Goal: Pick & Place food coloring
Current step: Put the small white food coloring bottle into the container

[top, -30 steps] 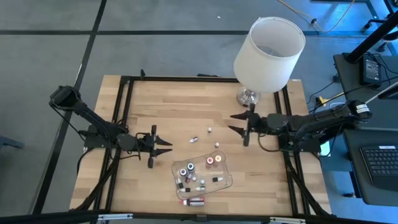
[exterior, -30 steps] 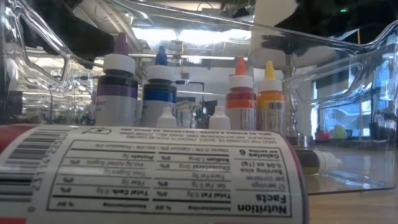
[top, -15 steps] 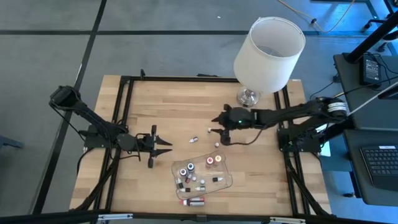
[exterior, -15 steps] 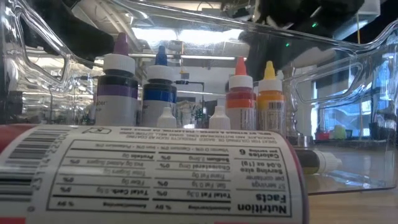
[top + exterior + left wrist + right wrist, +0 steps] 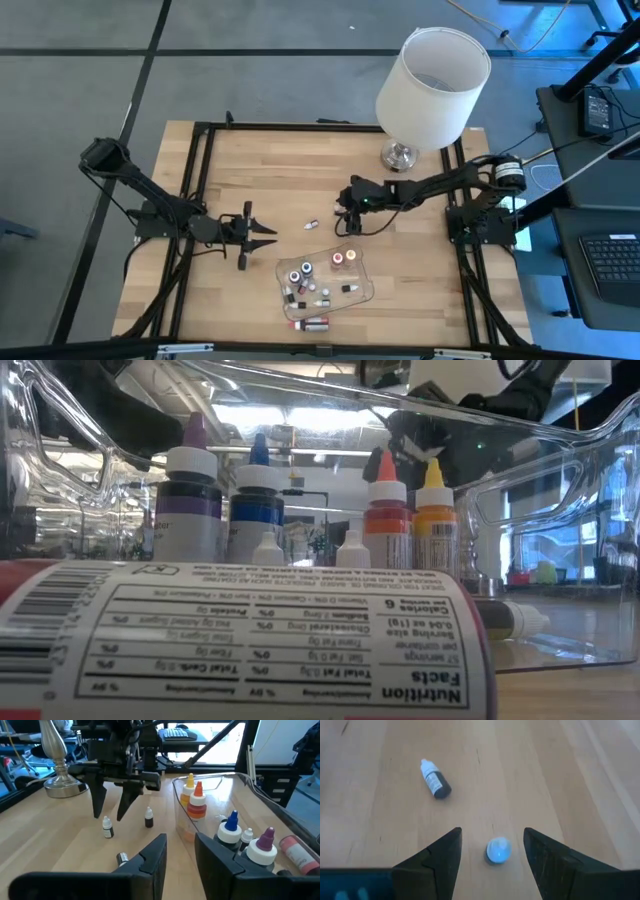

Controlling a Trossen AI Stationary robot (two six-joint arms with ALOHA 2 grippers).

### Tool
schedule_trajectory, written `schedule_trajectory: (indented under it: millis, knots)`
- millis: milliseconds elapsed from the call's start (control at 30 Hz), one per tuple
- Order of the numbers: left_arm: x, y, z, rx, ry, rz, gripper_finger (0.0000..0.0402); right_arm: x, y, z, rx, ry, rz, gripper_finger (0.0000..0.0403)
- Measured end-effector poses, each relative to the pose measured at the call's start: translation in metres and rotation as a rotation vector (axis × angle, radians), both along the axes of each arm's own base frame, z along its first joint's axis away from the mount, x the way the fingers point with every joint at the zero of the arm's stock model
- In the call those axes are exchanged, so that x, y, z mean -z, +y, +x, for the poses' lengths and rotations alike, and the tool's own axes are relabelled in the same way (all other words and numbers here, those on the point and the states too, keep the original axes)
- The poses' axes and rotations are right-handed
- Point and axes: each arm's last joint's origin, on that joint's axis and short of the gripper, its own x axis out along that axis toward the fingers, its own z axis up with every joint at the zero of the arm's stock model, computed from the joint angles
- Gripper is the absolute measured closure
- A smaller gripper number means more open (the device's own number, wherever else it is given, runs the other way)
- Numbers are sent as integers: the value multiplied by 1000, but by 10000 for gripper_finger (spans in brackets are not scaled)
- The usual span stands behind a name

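Several food coloring bottles stand in a clear tray (image 5: pixel 366 291); purple-capped (image 5: pixel 188 500), blue (image 5: pixel 257 505), red (image 5: pixel 386 510) and yellow (image 5: pixel 433 515) ones show. Loose on the table are a white-labelled bottle (image 5: pixel 107 827) standing upright, a dark one (image 5: pixel 149 817) upright beside it, and a dark one lying on its side (image 5: pixel 312 224). My right gripper (image 5: pixel 492 852) is open, tipped down over the white-labelled bottle (image 5: pixel 498 850). Its fingers stand on either side of the white cap without touching. My left gripper (image 5: pixel 181 857) waits open at the table's left, level, holding nothing.
A lamp with a white shade (image 5: pixel 433 72) and a metal base (image 5: pixel 398 156) stands at the far right of the table. A large labelled bottle (image 5: pixel 250 645) lies by the tray's near edge. Bare wood stretches between the left gripper and the loose bottles.
My right gripper has travelled from near the lamp base toward the table's left edge and down, tipping its fingers downward. It has come over the loose white-labelled bottle. The bottles and the tray have stayed where they were.
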Motion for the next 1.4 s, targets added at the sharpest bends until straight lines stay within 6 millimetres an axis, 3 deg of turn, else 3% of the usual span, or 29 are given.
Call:
schedule_trajectory:
  millis: [233,433,567,767,900,1000,1167,1300,1400]
  knots:
    - [0,0,0,0,4,2,304,17,0,4,0,29,2,187]
    - [0,0,0,0,4,2,302,20,0,6,0,17,1,199]
    - [0,0,0,0,4,3,304,20,0,6,0,16,1,237]
    - [0,0,0,0,4,3,302,19,0,6,-3,17,-4,334]
    - [0,0,0,0,4,3,306,17,-1,5,-3,18,-28,341]
    - [0,0,0,0,4,3,307,-1,1,5,30,21,-71,341]
    - [0,0,0,-1,4,3,304,-65,19,6,45,24,-151,341]
    - [0,0,0,-2,4,4,302,-117,57,4,-19,-55,-159,341]
    - [1,0,0,-2,5,4,304,-139,94,-1,-56,-90,-144,341]
